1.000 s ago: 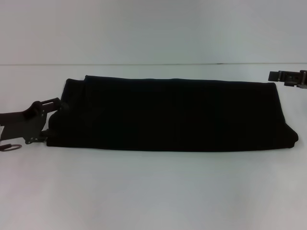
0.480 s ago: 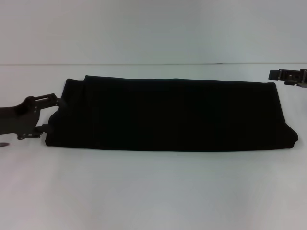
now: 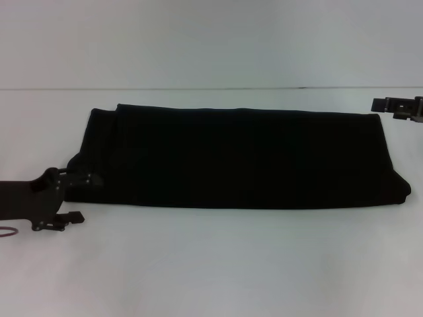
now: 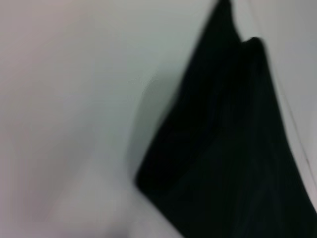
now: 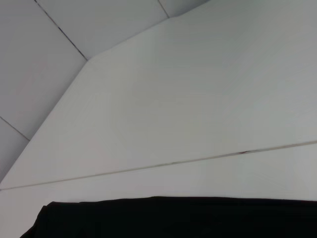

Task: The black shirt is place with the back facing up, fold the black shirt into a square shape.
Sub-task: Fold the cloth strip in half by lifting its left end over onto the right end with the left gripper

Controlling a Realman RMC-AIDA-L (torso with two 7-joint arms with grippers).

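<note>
Head view shows you the white counter carrying the black shirt, already folded into a long band, so one crosswise fold should square it. Your left hand sits spread apart at its near left corner, positioned to grip; your right hand waits beside the far right corner, and you cannot tell its fingers' state.

The left gripper is dark, nearly black, built of flat angular plates with two stubby blunt fingers projecting from a blocky body. Small pale screw heads dot the finger bases. A thin reddish cable loop curls beneath the flat dark arm link behind it. The right gripper shows only as a short dark segmented bar with squared notches and faint lighter metallic edges, cut off by the picture's edge.
</note>
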